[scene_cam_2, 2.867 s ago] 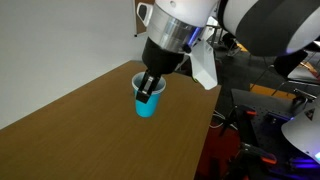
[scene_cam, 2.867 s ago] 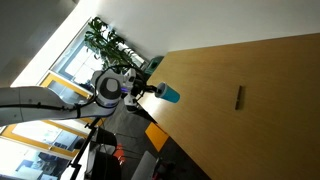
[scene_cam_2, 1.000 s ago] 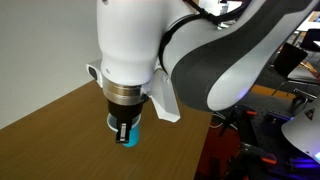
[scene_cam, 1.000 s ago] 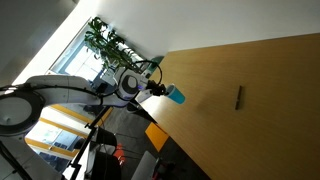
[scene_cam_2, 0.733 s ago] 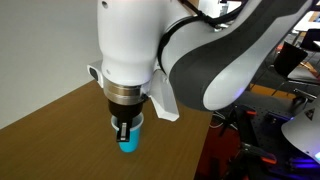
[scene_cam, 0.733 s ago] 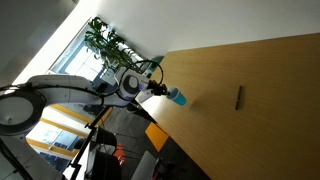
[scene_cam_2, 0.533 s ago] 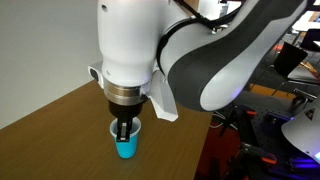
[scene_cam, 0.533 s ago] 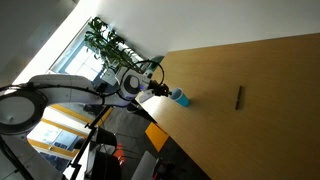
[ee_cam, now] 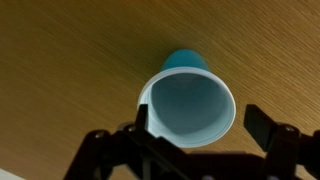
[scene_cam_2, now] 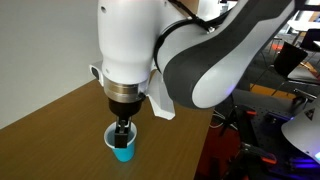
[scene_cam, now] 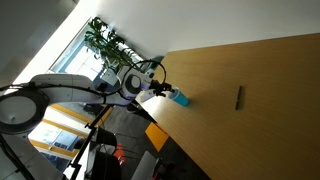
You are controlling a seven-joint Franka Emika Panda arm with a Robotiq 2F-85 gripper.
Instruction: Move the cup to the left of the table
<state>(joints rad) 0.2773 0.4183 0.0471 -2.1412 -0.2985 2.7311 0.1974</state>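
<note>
One small turquoise cup (ee_cam: 187, 100), whitish rim, upright on table (ee_cam: 60, 50); end effector (ee_cam: 199, 121) open, straddling it.

I see the table (ee_cam: 60, 50) as smooth wood with fine grain, lightly satin. The cup (ee_cam: 187, 105) looks like smooth plastic, matt inside. The arm (scene_cam_2: 130, 40) has a glossy white plastic-looking casing.

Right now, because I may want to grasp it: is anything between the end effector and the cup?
Nothing visible does. The turquoise cup sits right below the end effector, between its spread fingers in the wrist view. The only other item, a thin dark stick, lies far off on the table.
</note>
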